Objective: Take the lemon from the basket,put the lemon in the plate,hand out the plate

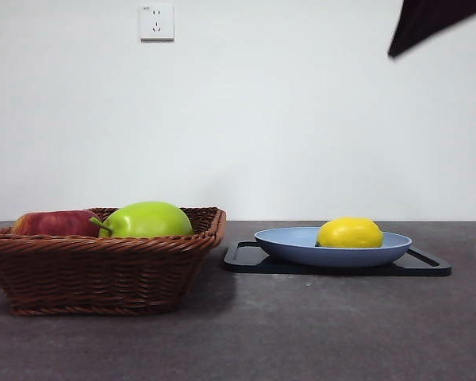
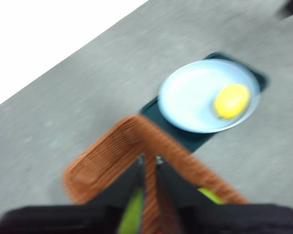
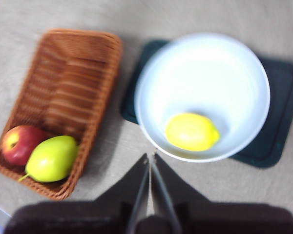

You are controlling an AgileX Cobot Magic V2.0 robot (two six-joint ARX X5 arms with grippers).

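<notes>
The yellow lemon (image 1: 349, 232) lies in the light blue plate (image 1: 285, 242), toward its right side. The brown wicker basket (image 1: 95, 270) stands at the left. In the left wrist view my left gripper (image 2: 150, 159) hovers high over the basket (image 2: 107, 156), jaws shut and holding nothing; the plate (image 2: 185, 97) and lemon (image 2: 231, 101) lie beyond it. My right gripper (image 3: 150, 157) hangs high over the table, just off the rim of the plate (image 3: 205, 63), shut and holding nothing, with the lemon (image 3: 191, 131) close by and the basket (image 3: 68, 83) to the side.
The plate rests on a flat black tray (image 1: 246, 260). A green pear (image 1: 147, 220) and a red apple (image 1: 55, 223) lie at one end of the basket. A black arm tip (image 1: 428, 20) shows at the top right corner.
</notes>
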